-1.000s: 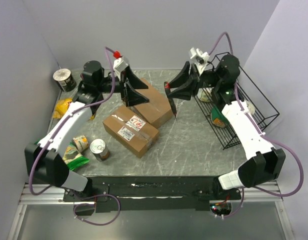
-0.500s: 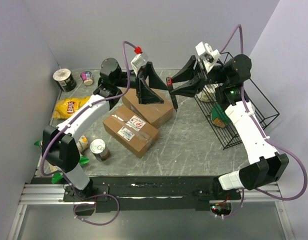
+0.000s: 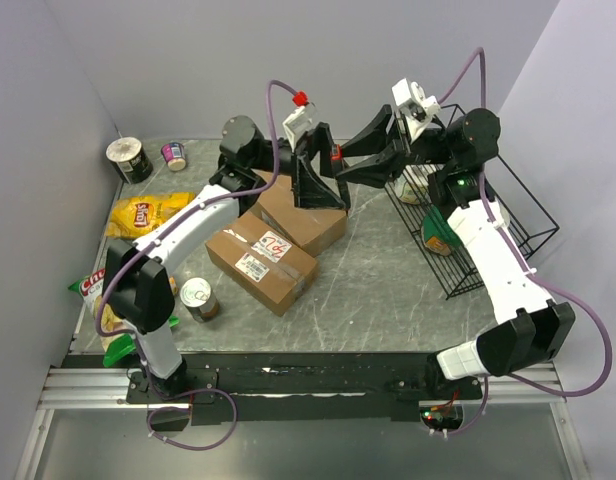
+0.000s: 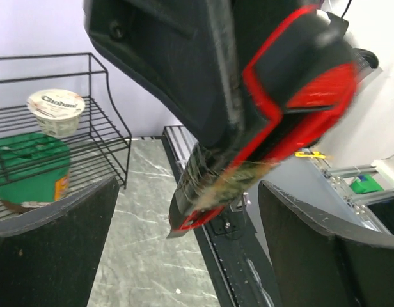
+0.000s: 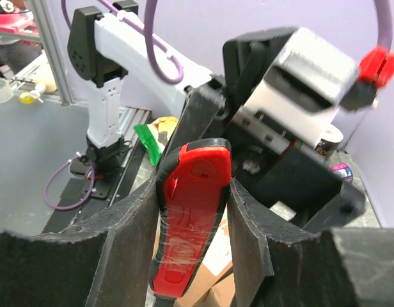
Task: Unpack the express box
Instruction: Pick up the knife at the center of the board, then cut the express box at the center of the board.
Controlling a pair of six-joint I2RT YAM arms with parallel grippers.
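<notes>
Box (image 3: 261, 257), brown cardboard, taped shut and white-labelled, lies at the middle of the grey marbled counter (image 3: 388, 285), a plainer second box (image 3: 306, 222) touching it at 1 o'clock. The left hand (image 3: 320, 190) has swung over from 9 o'clock, released wide around the red plastic cutter (image 5: 190, 204) that the right hand (image 3: 340, 165) grasps. This is likely a handover, with no cut yet.

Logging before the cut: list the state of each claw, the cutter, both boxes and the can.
Left claw: open.
Right claw: shut on red cutter.
Red cutter: held off the table.
Near box: closed, taped.
Far box: closed.
Can: upright.
</notes>
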